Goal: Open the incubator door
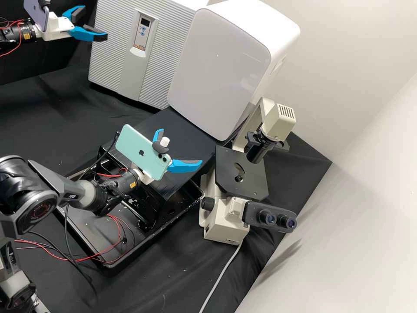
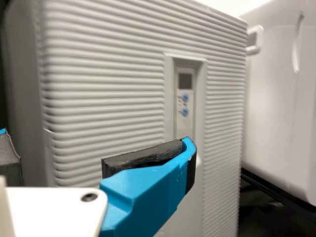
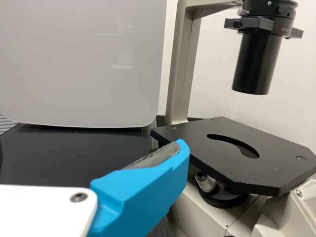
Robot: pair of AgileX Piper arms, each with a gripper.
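Facing the incubator (image 1: pixel 169 43), left tool (image 1: pixel 94 22) is spread apart, prob to hook the door (image 2: pixel 108 94); right tool (image 1: pixel 181 146) is open too, likely spare imo.

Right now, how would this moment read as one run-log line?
left gripper open, facing ribbed cabinet | cabinet door shut | right gripper open, near microscope | task unfinished

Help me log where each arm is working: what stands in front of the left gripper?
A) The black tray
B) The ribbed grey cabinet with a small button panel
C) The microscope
B: in the left wrist view the ribbed cabinet and its button panel face the left gripper, whose fingers are spread.
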